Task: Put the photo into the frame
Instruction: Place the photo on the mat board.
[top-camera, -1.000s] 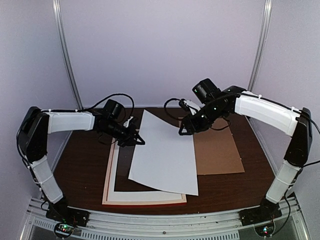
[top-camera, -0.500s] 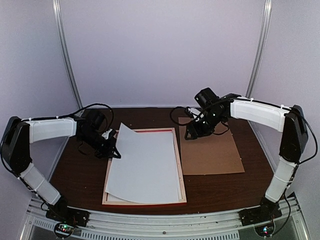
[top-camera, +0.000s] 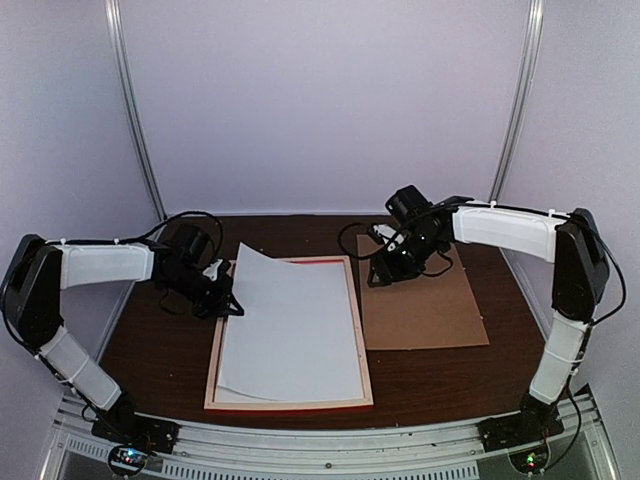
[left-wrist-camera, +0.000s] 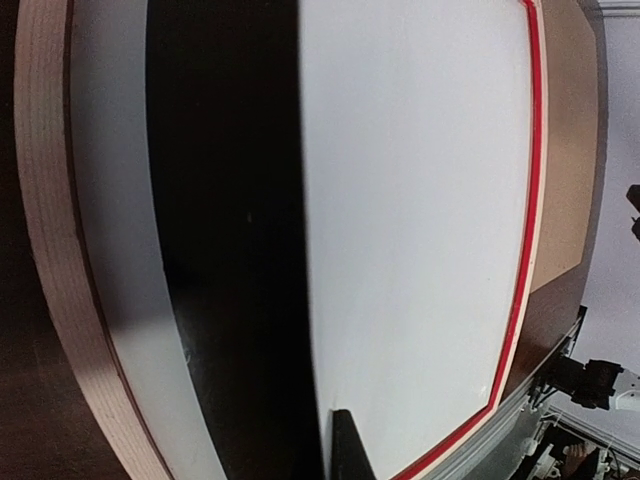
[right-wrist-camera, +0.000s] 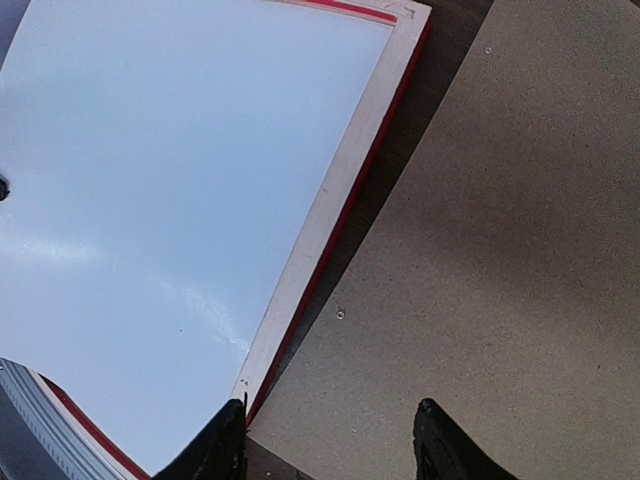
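Because the photo (top-camera: 295, 325) is a light, floppy sheet that creases easily, it is best gripped by its margins. It lies blank side up across the frame (top-camera: 290, 404), right of the left end effector (top-camera: 228, 303), which pinches its raised edge. Farther back, the right end effector (top-camera: 374, 279) hangs spread above the brown backing board (top-camera: 430, 310).

In the top view, the frame (top-camera: 290, 405) lay flat on the worktop (top-camera: 160, 345) at lower centre, with the photo (top-camera: 290, 325) lying within its rails. The backing board (top-camera: 430, 310) lay just beside the frame on the right. The left gripper (top-camera: 232, 308) met the photo's left edge, and the right gripper (top-camera: 375, 278) hung over the board's upper left corner.
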